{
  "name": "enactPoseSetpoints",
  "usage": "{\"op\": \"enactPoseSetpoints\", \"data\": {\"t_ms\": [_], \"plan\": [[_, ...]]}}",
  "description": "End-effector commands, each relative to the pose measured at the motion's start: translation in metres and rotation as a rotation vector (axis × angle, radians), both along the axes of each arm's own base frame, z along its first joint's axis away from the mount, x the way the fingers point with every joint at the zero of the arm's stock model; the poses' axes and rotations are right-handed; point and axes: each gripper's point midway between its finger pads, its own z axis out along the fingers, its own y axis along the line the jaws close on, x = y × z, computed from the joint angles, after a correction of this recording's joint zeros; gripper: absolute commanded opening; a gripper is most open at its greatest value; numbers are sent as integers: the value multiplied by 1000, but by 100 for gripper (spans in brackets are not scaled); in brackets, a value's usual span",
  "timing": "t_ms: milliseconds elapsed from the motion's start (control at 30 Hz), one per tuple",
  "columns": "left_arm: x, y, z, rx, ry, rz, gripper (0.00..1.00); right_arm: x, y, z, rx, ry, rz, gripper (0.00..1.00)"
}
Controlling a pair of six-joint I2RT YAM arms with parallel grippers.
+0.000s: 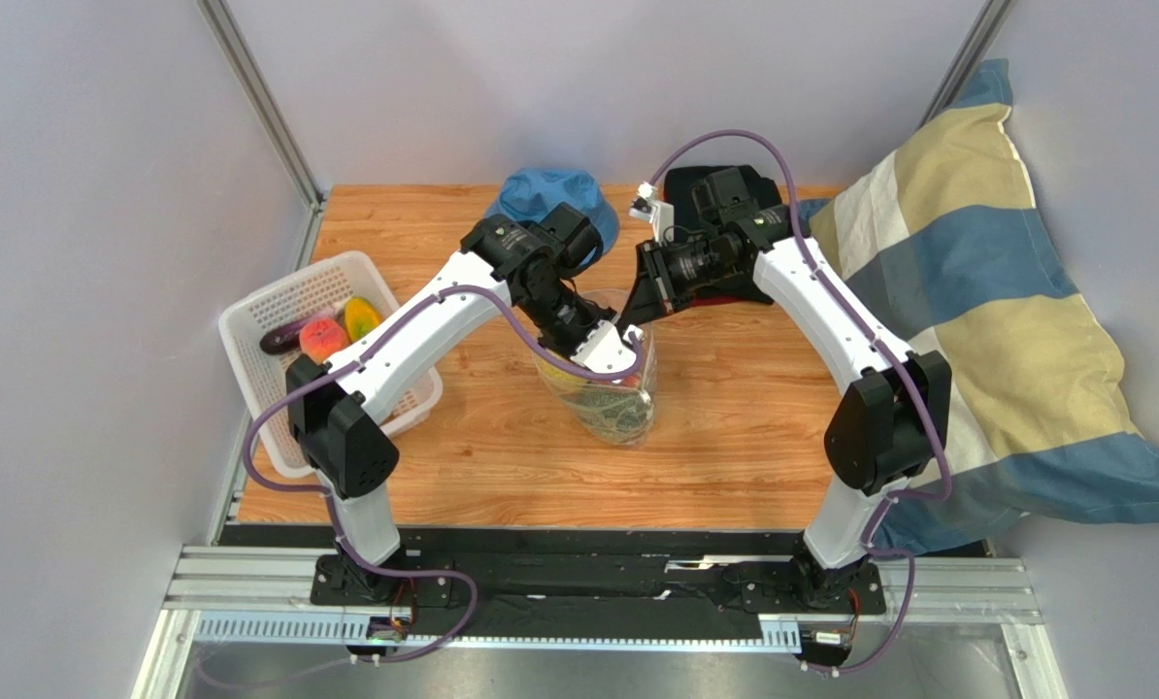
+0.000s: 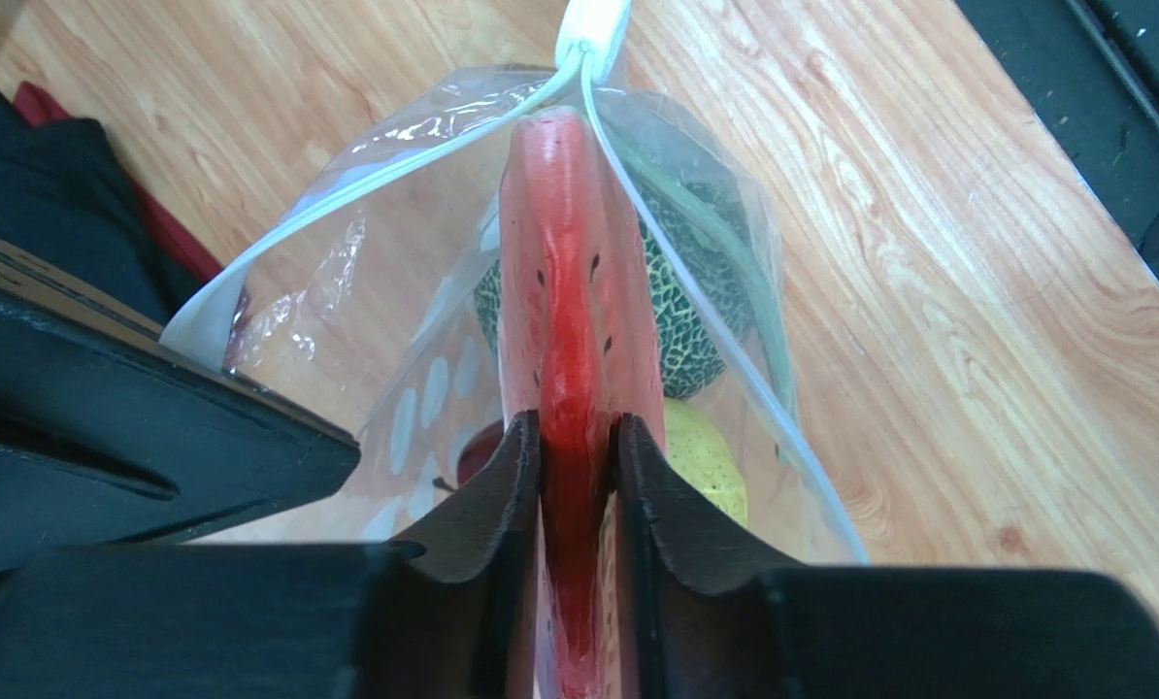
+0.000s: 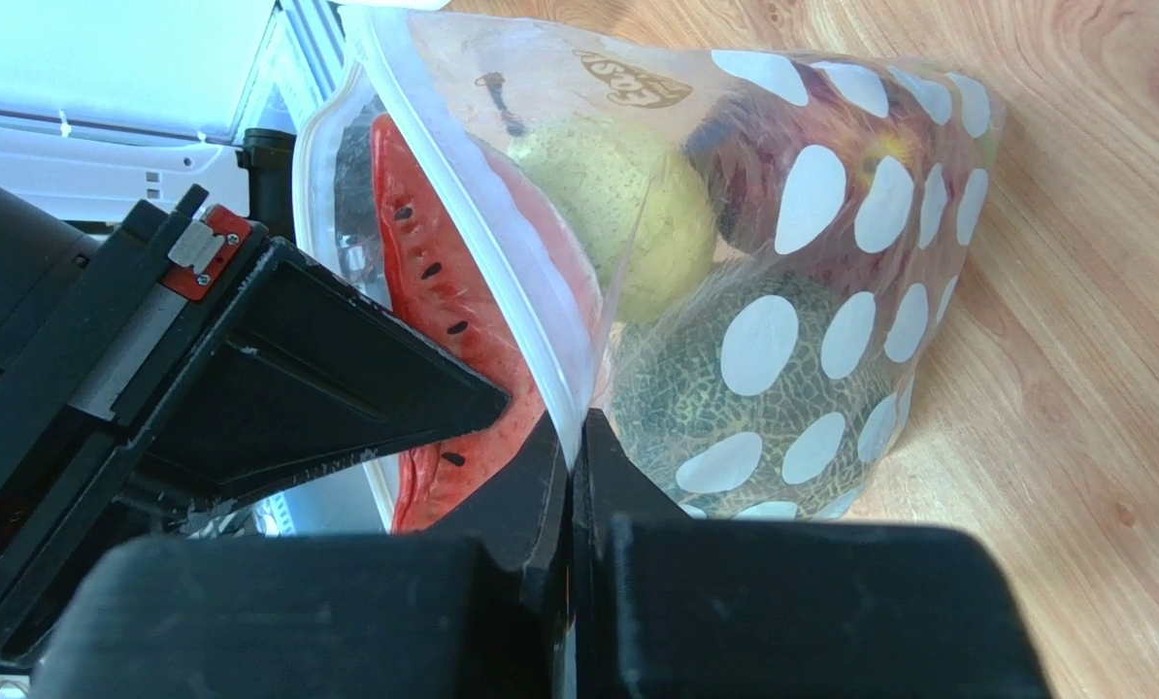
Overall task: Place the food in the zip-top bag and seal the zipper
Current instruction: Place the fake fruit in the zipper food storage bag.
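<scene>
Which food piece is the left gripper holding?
The watermelon slice, flat and red, clamped in the left gripper; the green melon and yellow fruit lie loose inside the bag.

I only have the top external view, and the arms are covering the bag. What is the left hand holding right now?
Observer: The left hand is clamped on a red watermelon slice. The slice's far end is inside the mouth of the clear white-dotted zip-top bag.
Operator: And the right hand?
Observer: The right hand pinches one side of the bag's mouth edge.
Operator: Anything in the bag already?
Observer: Yes: a netted green ball, a yellow fruit and a dark red fruit.
</scene>
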Motion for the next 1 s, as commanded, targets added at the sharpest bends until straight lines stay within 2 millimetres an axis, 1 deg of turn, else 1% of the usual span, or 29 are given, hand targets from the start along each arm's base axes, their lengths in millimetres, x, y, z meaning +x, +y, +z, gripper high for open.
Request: {"op": "enactPoseSetpoints", "data": {"t_ms": [0,33,67,100,167,200,233,300,333,367,400,433,500,533,600,667,767,867,900,933,967], "plan": [[-46,53,10,187,119,-15,14,4,5,18,50,-39,23,0],[-36,47,17,159,70,-8,13,4,5,17,50,-36,23,0],[-31,44,20,146,41,-2,12,3,4,17,54,-28,25,0],[-17,37,26,113,-24,12,10,2,5,17,55,-27,28,0],[-5,30,27,85,-82,25,9,2,5,16,56,-21,30,0],[6,25,29,62,-137,27,9,2,6,16,57,-21,32,0],[9,25,23,67,-145,26,9,2,5,16,56,-21,31,0],[19,22,18,67,-190,13,9,2,5,17,58,-25,35,0],[20,22,10,76,-192,4,10,2,5,17,57,-23,34,0],[23,20,7,72,-200,11,11,1,5,18,59,-24,39,0],[33,12,10,42,-245,24,12,0,5,18,60,-27,42,0],[36,10,6,34,-247,41,12,-1,5,18,60,-26,44,0],[44,1,13,-2,-286,55,11,-2,3,17,56,-23,47,0],[44,-1,15,-10,-297,54,11,-3,3,16,54,-25,51,0],[43,-5,26,-38,-323,47,10,-3,2,16,57,-19,51,0],[38,-6,38,-68,-347,27,10,-3,3,17,63,-20,55,0],[33,-10,49,-116,-387,-9,10,-2,3,17,68,-18,57,0],[30,-14,48,-154,-421,-58,12,-2,2,19,74,-20,60,0],[31,-18,42,-166,-426,-70,13,-2,2,19,74,-21,59,0],[31,-20,41,-177,-443,-87,13,-1,2,18,72,-21,60,0],[30,-25,44,-201,-462,-101,14,-2,1,18,74,-19,60,0]]}}
